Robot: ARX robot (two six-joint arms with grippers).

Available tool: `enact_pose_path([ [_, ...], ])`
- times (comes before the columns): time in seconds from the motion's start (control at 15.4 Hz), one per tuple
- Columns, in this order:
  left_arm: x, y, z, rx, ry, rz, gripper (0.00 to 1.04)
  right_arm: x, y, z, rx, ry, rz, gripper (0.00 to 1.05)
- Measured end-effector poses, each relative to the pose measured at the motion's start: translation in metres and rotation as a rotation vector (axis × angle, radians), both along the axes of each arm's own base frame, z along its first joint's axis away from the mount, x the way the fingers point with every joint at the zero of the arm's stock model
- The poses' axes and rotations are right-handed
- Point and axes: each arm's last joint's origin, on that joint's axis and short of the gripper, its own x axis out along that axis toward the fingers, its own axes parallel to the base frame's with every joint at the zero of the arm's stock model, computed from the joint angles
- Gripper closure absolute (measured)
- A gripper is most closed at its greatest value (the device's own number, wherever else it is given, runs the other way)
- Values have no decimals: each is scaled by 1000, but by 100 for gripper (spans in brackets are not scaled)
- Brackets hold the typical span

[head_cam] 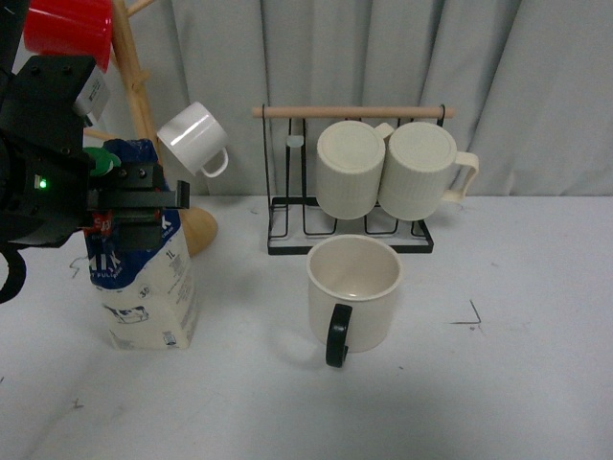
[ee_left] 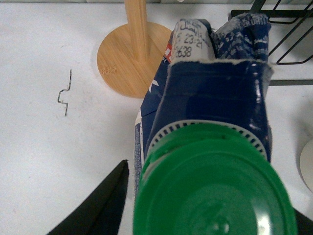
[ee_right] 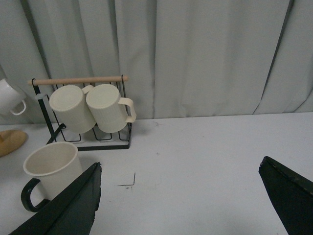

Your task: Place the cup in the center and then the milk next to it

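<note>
White table point(head_cam: 479, 402), grey curtain point(head_cam: 383, 57) behind it; left arm fills the left edge of the front view.

The milk point(head_cam: 144, 297) stands on the table at front left, base down, leaning slightly; left gripper point(head_cam: 139, 206) is clamped across its upper part, one finger point(ee_left: 98, 205) on each side, carton top crumpled between them; left wrist view looks at a slant down on the green cap point(ee_left: 210, 186), so the carton sits close by the wrist.

Black wire rack point(head_cam: 287, 211) with a wooden bar at table rear centre; two ribbed cream mugs point(head_cam: 350, 168) hang on it side by side, touching.

Wooden mug tree point(head_cam: 139, 96) behind the milk, its round base point(ee_left: 122, 58) just beside the carton; a small white cup point(head_cam: 194, 139) and a red cup point(head_cam: 67, 29) hang on it.

The cup point(head_cam: 352, 292) stands upright about mid-table, just in front of the rack, black handle point(head_cam: 337, 335) toward the camera; well apart from the milk, on its right; no gripper touches it.

Right gripper point(ee_right: 178, 200) not visible in front view; right wrist view shows its fingers spread wide, bare table between them; the cup lies outside that span, near one finger point(ee_right: 68, 205).

Small pen marks point(head_cam: 469, 316) on the table right of the cup.
</note>
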Motion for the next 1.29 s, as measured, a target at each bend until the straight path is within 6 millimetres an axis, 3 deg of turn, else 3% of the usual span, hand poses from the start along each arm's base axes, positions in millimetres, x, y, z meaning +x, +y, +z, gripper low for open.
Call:
enact_pose_path([
  [0.19, 0, -1, 0, 0, -2, -4, 83, 0, 0, 0, 0, 0, 0, 7],
  [0.32, 0, -2, 0, 0, 0, -6, 99, 0, 0, 0, 0, 0, 0, 7],
  [0.71, -1, -16, 5, 20, 6, -32, 101, 0, 0, 0, 0, 0, 0, 7],
  [1.1, 0, -60, 24, 7, -45, -144, 101, 0, 0, 0, 0, 0, 0, 7],
  [1.29, 1, -74, 17, 18, -31, -165, 101, 0, 0, 0, 0, 0, 0, 7],
])
